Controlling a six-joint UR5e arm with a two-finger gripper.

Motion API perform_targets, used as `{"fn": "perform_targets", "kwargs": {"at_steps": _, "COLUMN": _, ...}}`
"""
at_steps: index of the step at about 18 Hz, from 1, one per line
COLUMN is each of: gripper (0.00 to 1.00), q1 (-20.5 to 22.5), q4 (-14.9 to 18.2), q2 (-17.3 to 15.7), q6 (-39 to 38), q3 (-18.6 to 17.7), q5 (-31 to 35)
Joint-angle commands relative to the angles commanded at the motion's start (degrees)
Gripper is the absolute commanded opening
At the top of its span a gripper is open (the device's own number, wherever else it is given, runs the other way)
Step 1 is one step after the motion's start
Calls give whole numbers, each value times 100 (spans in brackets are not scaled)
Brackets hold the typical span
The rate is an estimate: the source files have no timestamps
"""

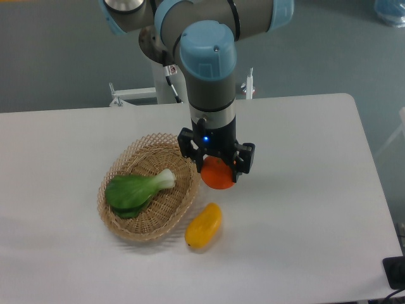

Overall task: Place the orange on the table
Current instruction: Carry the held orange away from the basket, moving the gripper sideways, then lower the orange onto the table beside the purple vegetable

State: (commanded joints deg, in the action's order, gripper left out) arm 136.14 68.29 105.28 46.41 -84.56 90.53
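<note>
Camera view from above and in front: the orange (217,177) sits right between the fingers of the gripper (218,172), just below centre of the frame, with the dark finger blocks on either side of it and its lower half showing beneath them. The pincer is pinched on the fruit, its fingers only as far apart as the ball is wide. The orange is not touching the table (304,190) but hanging well over it.

The arm comes down from the upper middle of the frame, its blue-capped joint straight above the gripper. To the left, the rim of the wicker basket (120,223) lies just beside the left finger, and a green leafy vegetable (134,190) rests inside the basket. Lower down, near the basket's right edge and just below the orange, lies a yellow oblong fruit (204,225), apart from the gripper. To the right of the pincer the white tabletop runs bare as far as its rounded right edge, and bare surface also stretches behind the arm toward the far edge.
</note>
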Motion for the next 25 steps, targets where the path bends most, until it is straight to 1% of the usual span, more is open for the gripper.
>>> {"fn": "perform_targets", "kwargs": {"at_steps": 3, "gripper": 77, "q1": 9, "q4": -26, "q2": 220, "q6": 17, "q3": 167, "q5": 26}}
{"fn": "perform_targets", "kwargs": {"at_steps": 6, "gripper": 77, "q1": 79, "q4": -350, "q2": 510, "q6": 184, "q3": 185, "q5": 70}}
{"fn": "perform_targets", "kwargs": {"at_steps": 7, "gripper": 77, "q1": 97, "q4": -412, "q2": 589, "q6": 211, "q3": 177, "q5": 131}}
{"fn": "perform_targets", "kwargs": {"at_steps": 9, "gripper": 77, "q1": 211, "q4": -623, "q2": 800, "q6": 342, "q3": 124, "q5": 473}}
{"fn": "perform_targets", "kwargs": {"at_steps": 12, "gripper": 77, "q1": 378, "q4": -633, "q2": 1002, "q6": 352, "q3": 124, "q5": 519}}
{"fn": "perform_targets", "kwargs": {"at_steps": 13, "gripper": 77, "q1": 439, "q4": -633, "q2": 1029, "q6": 343, "q3": 72, "q5": 536}}
{"fn": "perform_targets", "kwargs": {"at_steps": 16, "gripper": 77, "q1": 606, "q4": -659, "q2": 1064, "q6": 325, "q3": -306, "q5": 519}}
{"fn": "perform_targets", "kwargs": {"at_steps": 17, "gripper": 77, "q1": 624, "q4": -659, "q2": 1090, "q6": 325, "q3": -350, "q5": 519}}
{"fn": "perform_targets", "kwargs": {"at_steps": 19, "gripper": 77, "q1": 633, "q4": -650, "q2": 1266, "q6": 299, "q3": -351, "q5": 536}}
{"fn": "perform_targets", "kwargs": {"at_steps": 20, "gripper": 77, "q1": 633, "q4": -676, "q2": 1301, "q6": 273, "q3": -368, "q5": 545}}
{"fn": "perform_targets", "kwargs": {"at_steps": 22, "gripper": 77, "q1": 633, "q4": -685, "q2": 1337, "q6": 281, "q3": -456, "q5": 702}}
{"fn": "perform_targets", "kwargs": {"at_steps": 25, "gripper": 77, "q1": 633, "q4": -686, "q2": 1468, "q6": 281, "q3": -482, "q5": 923}}
